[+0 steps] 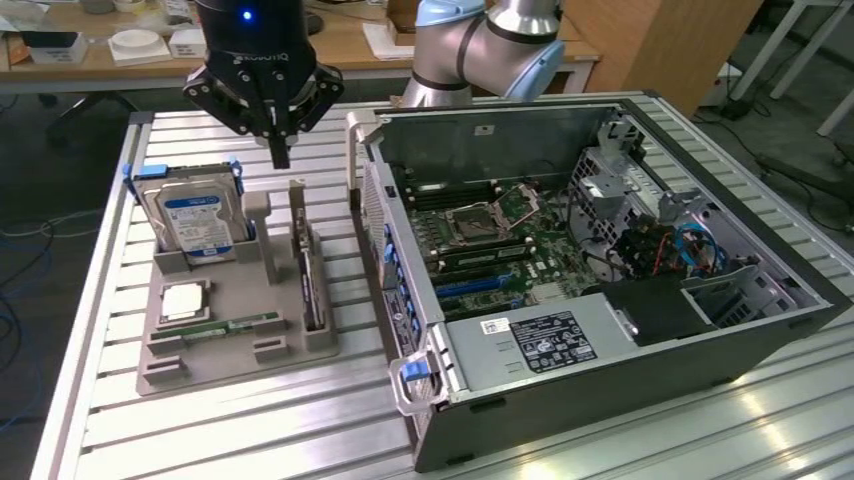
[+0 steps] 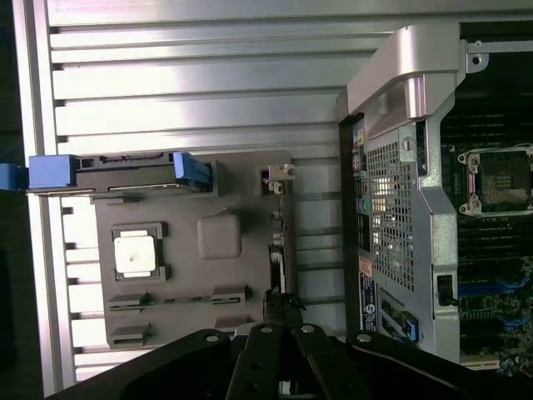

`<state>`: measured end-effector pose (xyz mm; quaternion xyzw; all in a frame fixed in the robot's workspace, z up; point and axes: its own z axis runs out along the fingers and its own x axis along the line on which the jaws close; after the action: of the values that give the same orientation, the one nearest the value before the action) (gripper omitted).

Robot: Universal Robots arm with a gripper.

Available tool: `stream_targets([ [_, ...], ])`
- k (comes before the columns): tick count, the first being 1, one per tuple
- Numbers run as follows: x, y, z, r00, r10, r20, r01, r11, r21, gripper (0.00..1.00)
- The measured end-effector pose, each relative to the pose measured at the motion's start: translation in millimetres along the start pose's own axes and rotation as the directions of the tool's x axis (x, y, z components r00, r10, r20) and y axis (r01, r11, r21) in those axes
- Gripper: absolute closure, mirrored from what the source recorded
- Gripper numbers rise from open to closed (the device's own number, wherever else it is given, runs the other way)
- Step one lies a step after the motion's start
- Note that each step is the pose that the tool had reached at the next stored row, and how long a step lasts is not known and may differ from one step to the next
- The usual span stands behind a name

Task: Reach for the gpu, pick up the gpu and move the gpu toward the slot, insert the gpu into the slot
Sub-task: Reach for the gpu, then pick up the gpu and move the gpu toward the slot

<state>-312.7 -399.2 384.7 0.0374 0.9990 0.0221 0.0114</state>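
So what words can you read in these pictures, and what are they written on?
"ROBOTIQ": upright on the black body of the gripper.
The hard drive has a blue-white label, but the print is too small to read.
The power supply has a black-and-white label, also too small to read.
The sticker on the computer case is too blurred to read.

The ribbed metal surface (image 1: 240, 420) beneath me caught bright glare on its slats toward the near edge. Beyond it, in the exterior view, stood a wooden desk (image 1: 347, 45) carrying white boxes (image 1: 140, 45) and papers (image 1: 387, 40), with a tall wooden cabinet (image 1: 654, 50) at that view's right. Grey floor (image 1: 787, 130) lay past it, strewn with dark cables (image 1: 801, 170), near white furniture legs (image 1: 781, 45)
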Motion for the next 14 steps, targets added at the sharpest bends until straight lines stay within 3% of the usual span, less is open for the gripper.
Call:
stream_targets([
  [12,0.1,-0.1,0.0,1.0,0.0,-0.0001,0.0,1.0,0.0001,0.9],
  [14,0.0,-0.1,0.0,1.0,0.0,0.0,0.0,1.0,0.0,0.83],
])
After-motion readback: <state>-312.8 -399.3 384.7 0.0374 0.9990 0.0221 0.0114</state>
